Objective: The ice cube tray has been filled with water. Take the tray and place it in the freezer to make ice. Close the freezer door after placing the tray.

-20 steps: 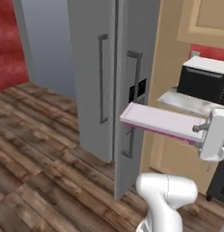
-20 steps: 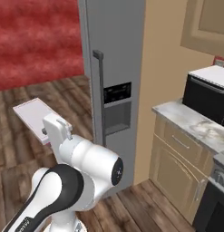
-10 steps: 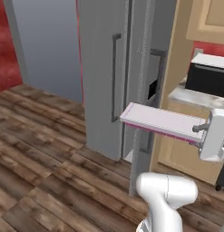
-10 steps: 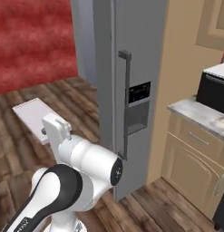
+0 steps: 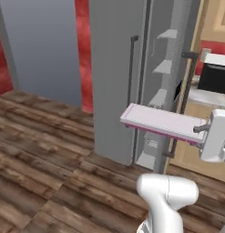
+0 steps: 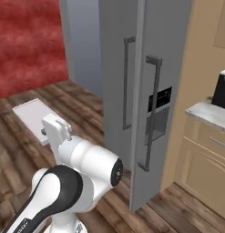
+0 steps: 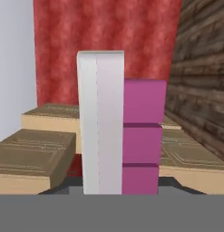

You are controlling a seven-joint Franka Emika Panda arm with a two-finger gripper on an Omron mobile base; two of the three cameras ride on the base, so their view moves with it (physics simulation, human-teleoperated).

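Left base view shows the gripper (image 5: pixel 201 132) clamped on one short end of the ice cube tray (image 5: pixel 161 122), which juts out level toward the freezer (image 5: pixel 161 86), its far end near the pale shelves. Judging from this one-ended grip, the water-filled tray could tip or slop if the arm jerks, and its free corner could clip the freezer door (image 5: pixel 115 77) edge or dark bar handle (image 5: pixel 132 98). Tray: thin, flat, rigid, pale top, magenta compartments underneath. Doors: smooth matte grey. Floor (image 5: pixel 41 154): dark wood planks.
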